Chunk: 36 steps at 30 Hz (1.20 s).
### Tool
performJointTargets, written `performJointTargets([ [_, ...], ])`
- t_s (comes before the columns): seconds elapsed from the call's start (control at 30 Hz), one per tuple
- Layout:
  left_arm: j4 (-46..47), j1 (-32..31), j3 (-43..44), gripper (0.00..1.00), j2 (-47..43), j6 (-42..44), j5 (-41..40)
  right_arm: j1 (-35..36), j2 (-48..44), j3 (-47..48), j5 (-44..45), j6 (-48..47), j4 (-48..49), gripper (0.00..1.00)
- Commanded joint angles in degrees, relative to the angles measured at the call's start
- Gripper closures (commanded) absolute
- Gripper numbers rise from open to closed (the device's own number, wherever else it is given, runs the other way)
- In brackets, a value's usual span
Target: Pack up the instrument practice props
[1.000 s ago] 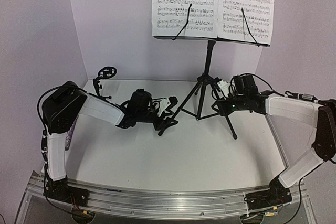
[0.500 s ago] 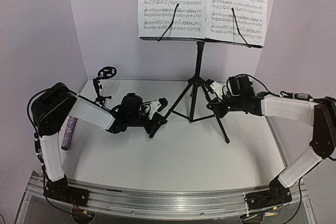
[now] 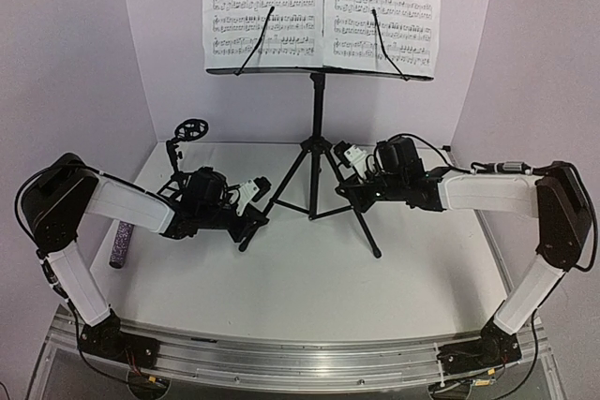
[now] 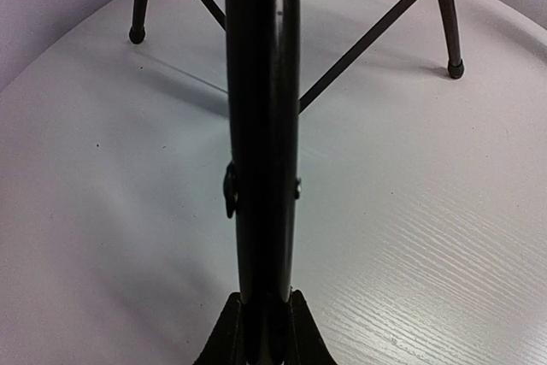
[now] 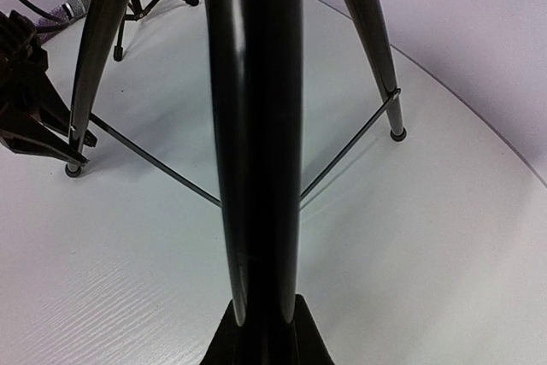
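The tall black music stand [image 3: 318, 110] stands upright at the back of the table, with white sheet-music pages [image 3: 267, 7] on its desk. My left gripper [image 3: 255, 211] is shut on its left tripod leg [image 4: 261, 126]. My right gripper [image 3: 354, 185] is shut on the right leg [image 5: 256, 126]. In each wrist view the black leg runs up between the fingertips. The purple glitter microphone [image 3: 120, 243] lies at the far left. Behind the left arm stands the small black mic stand [image 3: 183, 149].
White walls close in the back and the left side. The stand's other feet [image 4: 455, 68] rest on the white tabletop [image 3: 309, 288]. A metal rail [image 3: 300, 358] runs along the near edge.
Both grippers have shut on the tripod legs. The music stand, with its pages, has slid to the left with both arms, and the left arm no longer hides part of the microphone.
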Motion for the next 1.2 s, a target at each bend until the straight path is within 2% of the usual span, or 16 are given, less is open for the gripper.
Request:
performJointTargets([
  [0.0, -3.9, -0.9, 0.1, 0.9, -1.2, 3.2, 3.9, 2.0, 1.9, 0.7, -3.7, 4.1, 0.8, 0.97],
  [0.07, -3.9, -0.9, -0.2, 0.71, -1.8, 3.6, 5.2, 2.1, 1.3, 0.1, -2.9, 3.6, 0.8, 0.9],
  [0.13, -4.0, -0.9, 0.0, 0.6, -2.5, 3.6, 5.4, 2.1, 0.4, -0.1, -2.5, 3.3, 0.7, 0.81],
  [0.33, -8.3, -0.9, 1.8, 0.44, -6.5, 4.1, 5.4, 2.4, -1.2, 0.2, -1.6, 2.5, -0.6, 0.53],
  [0.5, -12.0, -0.8, 1.0, 0.35, -14.8, 5.0, 6.6, 2.7, -5.7, -0.2, 2.8, 3.7, -5.8, 0.35],
  [0.53, -12.4, -0.7, 0.6, 0.33, -16.7, 5.2, 7.3, 2.7, -6.9, -0.8, 4.2, 4.4, -6.6, 0.27],
  [0.57, -12.9, -0.8, 0.4, 0.31, -18.2, 5.1, 8.0, 2.7, -8.6, -1.8, 5.6, 5.3, -7.2, 0.11],
  [0.6, -13.7, -0.8, 0.4, 0.28, -20.3, 5.1, 8.7, 2.7, -10.6, -2.8, 7.5, 5.9, -7.8, 0.08],
  [0.73, -19.1, 0.0, 2.6, 0.25, -26.2, 4.3, 11.3, 2.8, -16.0, -2.2, 11.4, 10.3, -17.6, 0.06],
  [0.87, -26.1, 2.4, 4.7, 0.28, -34.4, 3.8, 16.3, 5.7, -19.0, 2.1, 10.9, 12.1, -35.8, 0.07],
  [1.0, -30.7, 3.2, 6.3, 0.29, -42.3, 1.6, 19.3, 10.8, -22.6, 6.3, 1.9, 16.2, -45.0, 0.12],
  [1.17, -28.8, 3.6, 11.9, 0.31, -47.8, -8.7, 16.6, 17.5, -22.4, 17.6, -6.0, 23.0, -47.5, 0.16],
])
